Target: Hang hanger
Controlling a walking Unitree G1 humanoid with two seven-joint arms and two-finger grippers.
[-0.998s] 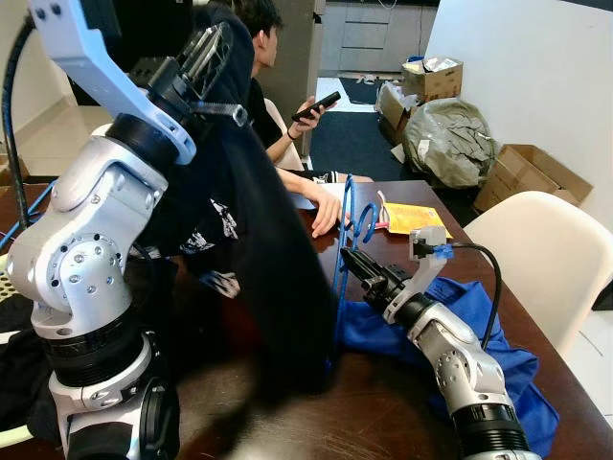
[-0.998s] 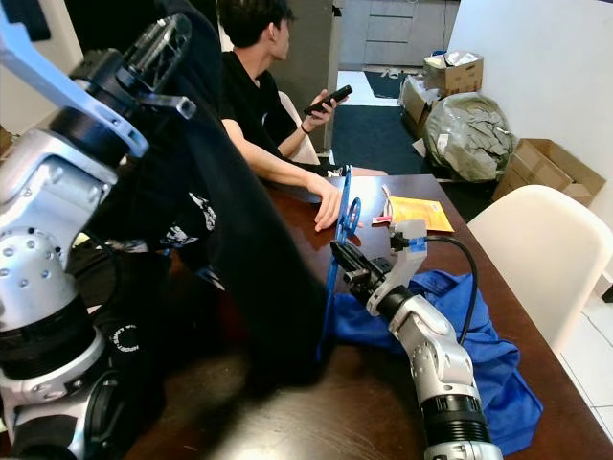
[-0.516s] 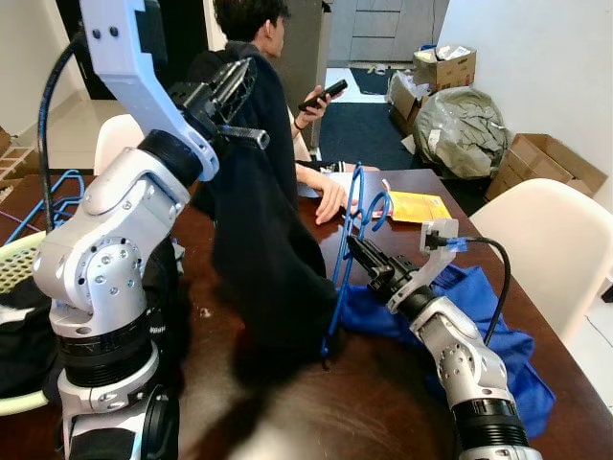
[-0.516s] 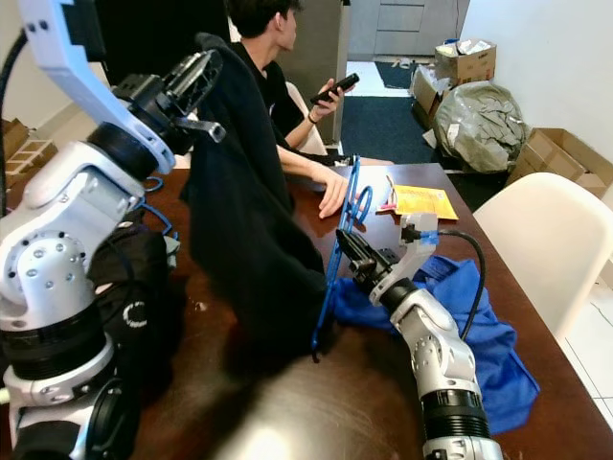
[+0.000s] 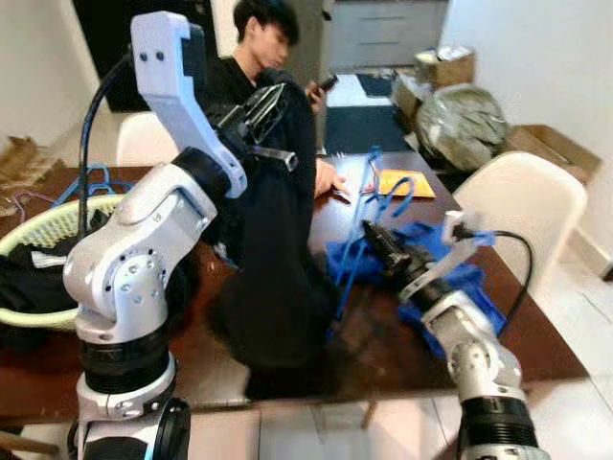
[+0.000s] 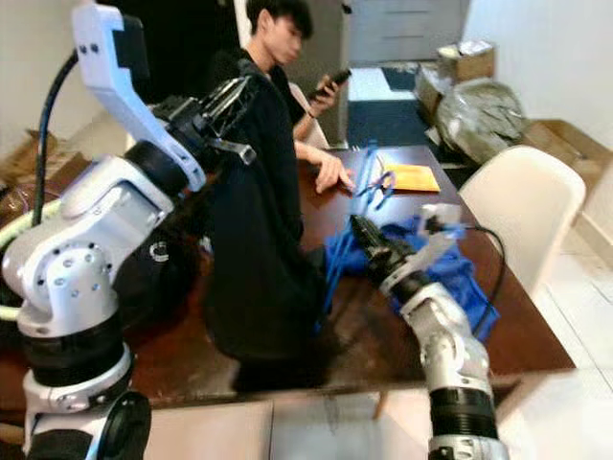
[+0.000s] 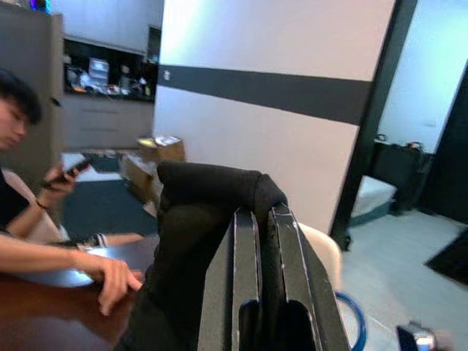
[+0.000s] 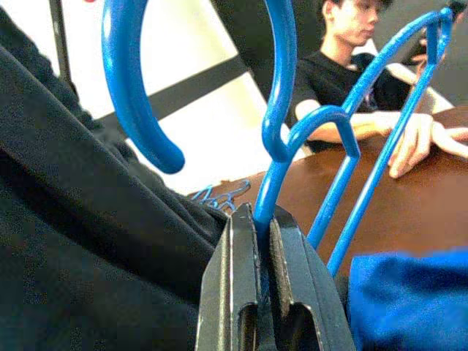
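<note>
While a black garment (image 5: 273,259) is pinched up high above the brown table (image 5: 383,345) by the left gripper (image 5: 263,105), a blue hanger (image 8: 274,146) is squeezed above that table by the right gripper (image 8: 254,227); a person (image 6: 287,57) is seated behind it.

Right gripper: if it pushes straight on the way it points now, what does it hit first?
Likely the white wall beyond the table. The right gripper, shut on the blue hanger, points past the black cloth, which the right wrist view shows close on the left. Exact depth is unclear.
</note>
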